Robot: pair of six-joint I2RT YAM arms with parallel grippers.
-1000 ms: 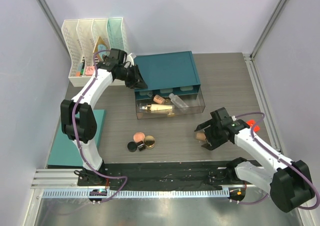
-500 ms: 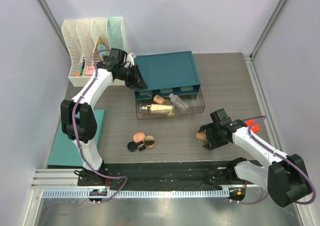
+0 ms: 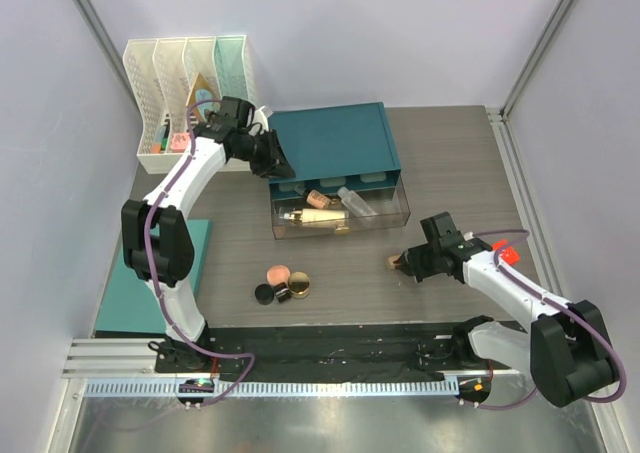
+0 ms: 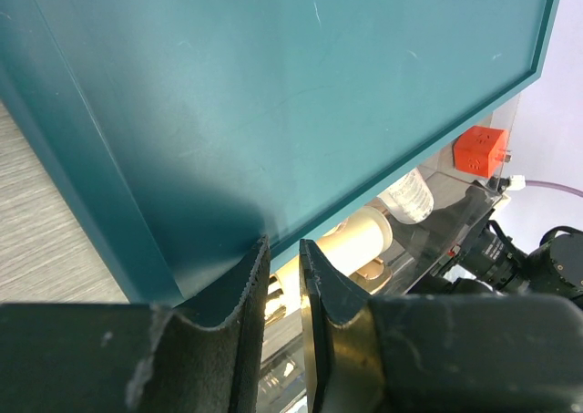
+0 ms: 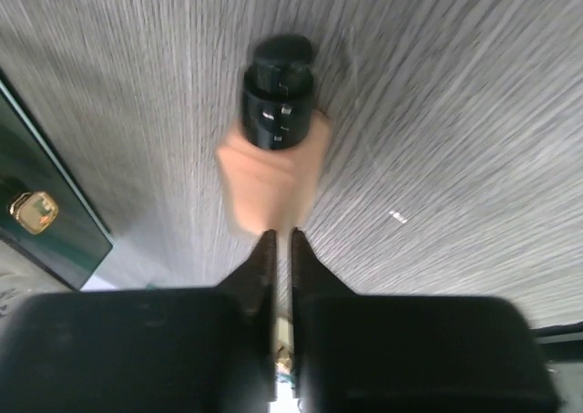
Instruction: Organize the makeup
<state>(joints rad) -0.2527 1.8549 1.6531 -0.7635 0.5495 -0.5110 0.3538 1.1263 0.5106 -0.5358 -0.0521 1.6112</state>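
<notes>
A beige tube with a black cap (image 5: pixel 273 162) lies lengthways ahead of my right gripper (image 5: pixel 282 235), whose jaws are shut on its flat tail end. From above, that tube (image 3: pixel 396 262) sits right of centre with the right gripper (image 3: pixel 408 263) just to its right. My left gripper (image 3: pixel 282 166) is at the front left corner of the teal box (image 3: pixel 335 143). Its jaws (image 4: pixel 284 244) stand close together above the pulled-out clear drawer (image 3: pixel 400 218). The drawer holds beige bottles (image 3: pixel 320 216). A pink compact (image 3: pixel 278 273), black jar (image 3: pixel 264 294) and gold-rimmed compact (image 3: pixel 298 286) lie together on the table.
White file racks (image 3: pixel 185 73) stand at the back left with colourful items in them. A teal board (image 3: pixel 130 293) lies by the left arm's base. A small red cube (image 3: pixel 503 251) sits beside the right arm. Metal rails run along the near edge.
My right gripper has gone from wide open to shut on the tube's tail and shifted slightly back and left with it. The left arm has not moved.
</notes>
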